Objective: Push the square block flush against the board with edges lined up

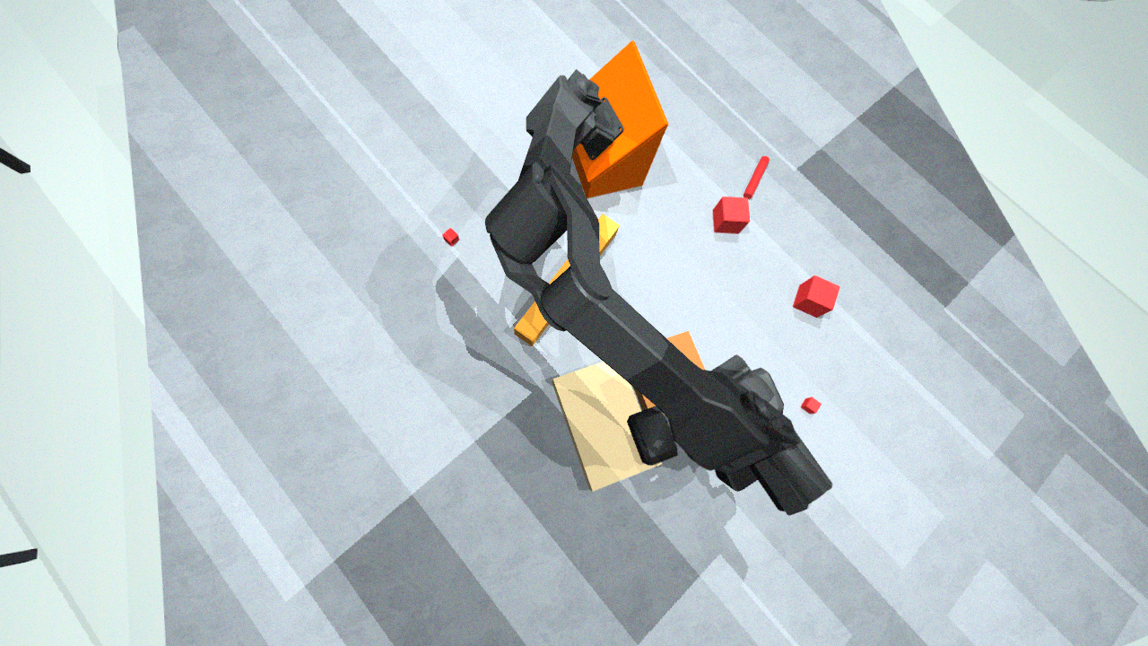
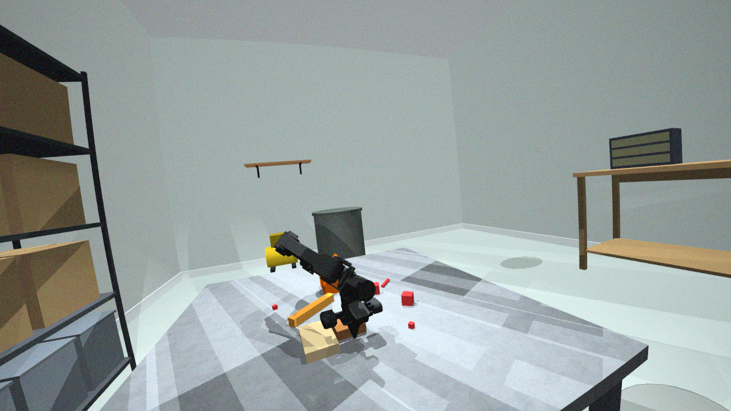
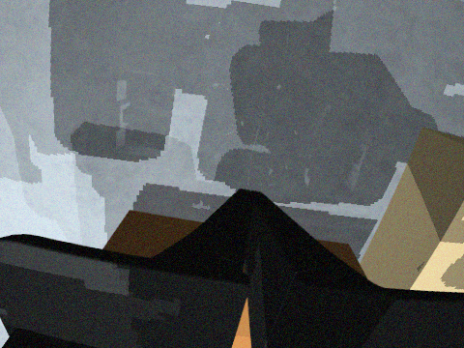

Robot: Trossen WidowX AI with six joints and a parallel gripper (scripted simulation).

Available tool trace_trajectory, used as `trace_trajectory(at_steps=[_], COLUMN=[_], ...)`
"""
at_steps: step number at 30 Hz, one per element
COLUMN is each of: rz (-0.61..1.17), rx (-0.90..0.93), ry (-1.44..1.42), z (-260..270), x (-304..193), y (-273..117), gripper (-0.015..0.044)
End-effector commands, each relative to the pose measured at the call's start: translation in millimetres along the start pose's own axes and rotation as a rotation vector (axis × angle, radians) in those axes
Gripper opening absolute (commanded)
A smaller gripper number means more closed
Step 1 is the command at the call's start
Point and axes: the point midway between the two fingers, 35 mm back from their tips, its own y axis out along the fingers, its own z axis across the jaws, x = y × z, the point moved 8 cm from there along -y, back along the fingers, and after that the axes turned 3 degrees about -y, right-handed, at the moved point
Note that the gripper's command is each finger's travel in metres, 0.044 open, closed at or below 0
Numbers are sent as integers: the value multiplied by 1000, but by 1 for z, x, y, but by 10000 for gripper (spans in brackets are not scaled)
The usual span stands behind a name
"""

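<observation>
Seen from above, around the block (image 1: 684,351) (image 2: 347,332) (image 3: 150,232), the board (image 1: 589,417) (image 2: 317,336) (image 3: 391,232) bars eight o'clock and a bar (image 1: 527,325) (image 2: 310,309) obstructs ten to eleven. Red cubes stand at one (image 1: 730,215) (image 2: 376,288), two (image 1: 816,296) (image 2: 407,298) and three (image 1: 811,405) (image 2: 410,325). A hand could pass between five and six.
</observation>
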Motion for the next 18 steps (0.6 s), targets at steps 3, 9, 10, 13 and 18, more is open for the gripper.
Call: trace_trajectory(at_steps=[3, 9, 10, 13, 18], rz=[-4, -4, -4, -4, -5], rx=[-2, -2, -2, -2, -2], ry=[2, 3, 3, 3, 3], z=[-1, -1, -1, -1, -1], x=[9, 19, 21, 26, 34], y=[-1, -1, -1, -1, -1], gripper=[0, 0, 0, 0, 0])
